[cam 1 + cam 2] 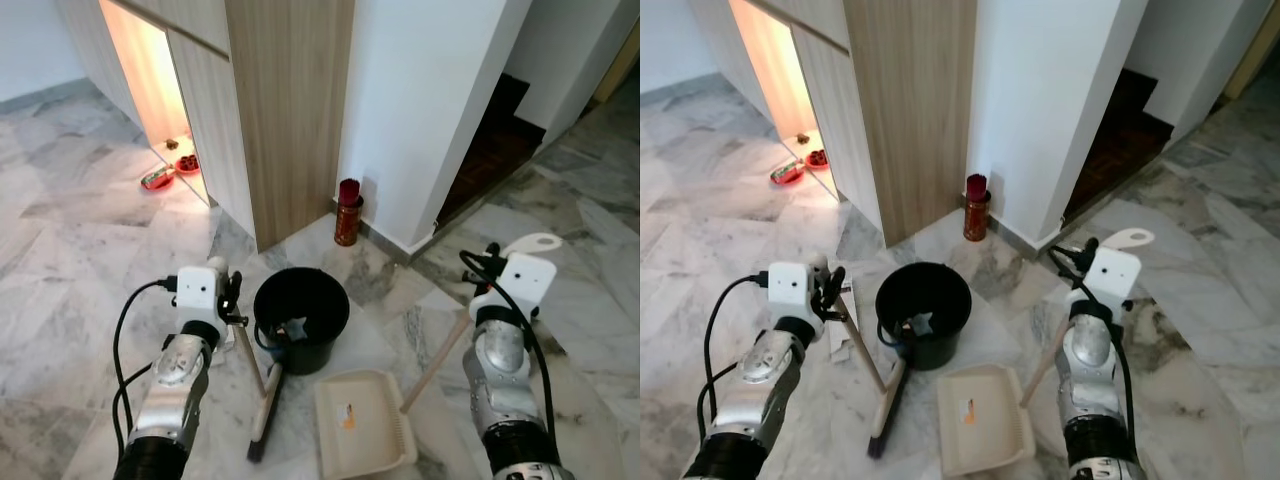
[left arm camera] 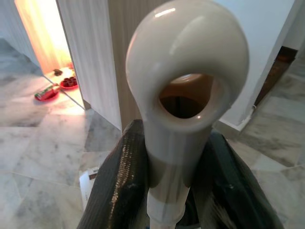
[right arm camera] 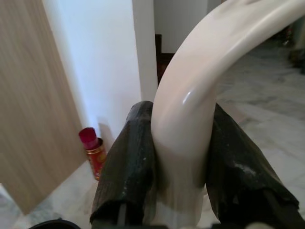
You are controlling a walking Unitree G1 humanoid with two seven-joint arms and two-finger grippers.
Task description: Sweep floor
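Left tool (image 2: 174,191) clamped on broom (image 1: 262,395), right tool (image 3: 183,191) clamped on dustpan (image 1: 365,422)

Both arms reach forward and down, left gripper (image 2: 174,181) and right gripper (image 3: 183,176) jaws clamped.

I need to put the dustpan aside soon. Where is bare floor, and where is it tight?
Bare marble lies left of the left gripper, toward the lit cabinet. It is crowded in the middle: bucket, broom and dustpan sit close together between the grippers, right gripper included.
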